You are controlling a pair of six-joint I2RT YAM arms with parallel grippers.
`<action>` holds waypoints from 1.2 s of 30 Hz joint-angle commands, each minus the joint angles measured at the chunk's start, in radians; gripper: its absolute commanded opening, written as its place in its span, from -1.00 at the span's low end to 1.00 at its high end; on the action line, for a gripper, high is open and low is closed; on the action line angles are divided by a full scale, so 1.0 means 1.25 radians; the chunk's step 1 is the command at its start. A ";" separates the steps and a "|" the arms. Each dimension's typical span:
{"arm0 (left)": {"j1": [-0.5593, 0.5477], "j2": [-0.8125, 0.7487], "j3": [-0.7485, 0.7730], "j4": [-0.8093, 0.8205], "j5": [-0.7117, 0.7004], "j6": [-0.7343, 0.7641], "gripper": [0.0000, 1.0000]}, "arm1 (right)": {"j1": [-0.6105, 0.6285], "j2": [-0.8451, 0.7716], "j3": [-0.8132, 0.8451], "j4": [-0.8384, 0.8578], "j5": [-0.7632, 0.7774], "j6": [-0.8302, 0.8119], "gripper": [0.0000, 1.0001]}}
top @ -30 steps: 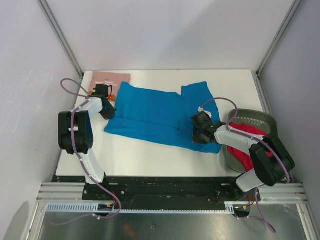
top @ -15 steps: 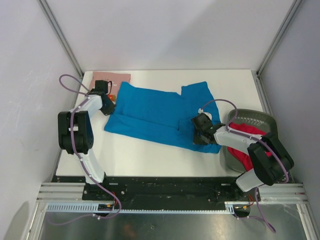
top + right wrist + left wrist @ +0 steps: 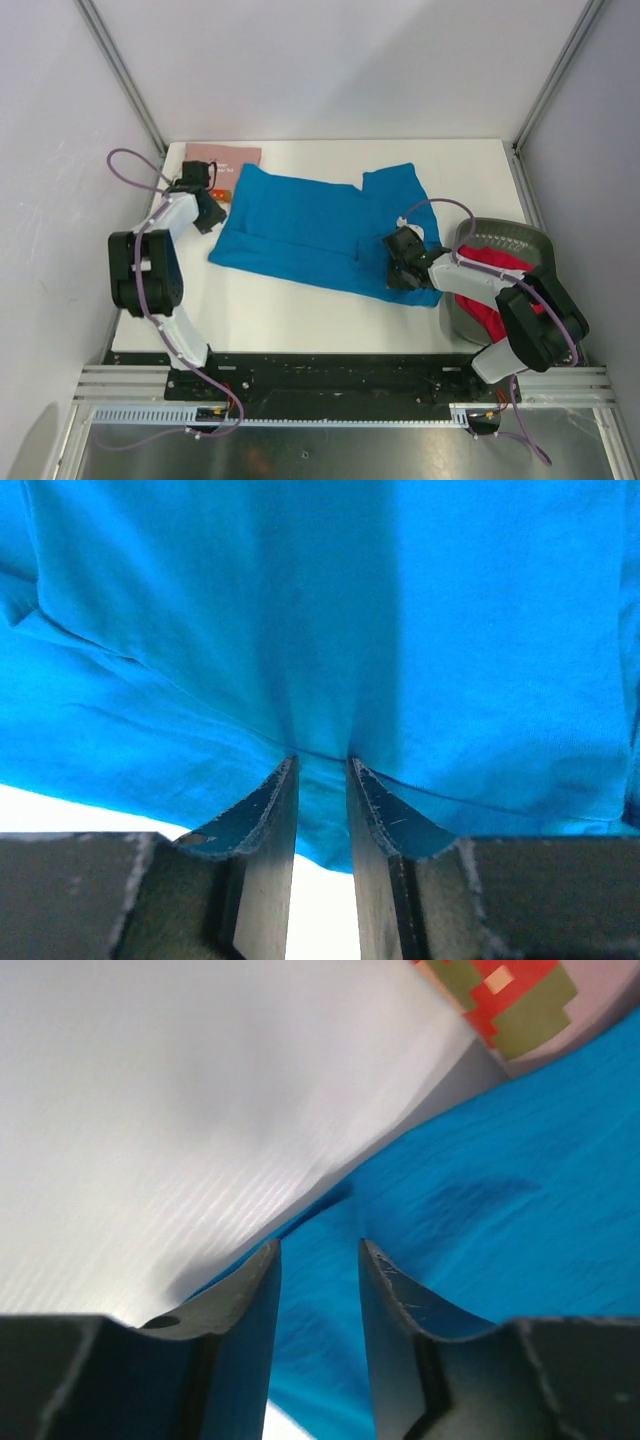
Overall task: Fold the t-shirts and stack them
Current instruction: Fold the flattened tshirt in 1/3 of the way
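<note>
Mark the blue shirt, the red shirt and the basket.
blue shirt [image 3: 310, 225], top view, middle of the spread cloth.
red shirt [image 3: 498, 268], top view, bunched part inside the basket.
basket [image 3: 515, 236], top view, far rim.

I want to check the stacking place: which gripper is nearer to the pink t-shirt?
Left. The left gripper sits beside the pink t-shirt at the table's far left corner; the right gripper is across the blue t-shirt, next to the basket.

The white-and-black left arm is reaching forward, its left gripper [image 3: 318, 1265] standing parted with a gap between its dark fingers. The right gripper [image 3: 321, 772], angled inward, is pinching blue cloth.
</note>
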 commanded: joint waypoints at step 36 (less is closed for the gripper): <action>0.074 -0.159 -0.233 0.023 -0.004 -0.095 -0.43 | -0.017 -0.050 -0.020 0.000 0.020 0.013 -0.41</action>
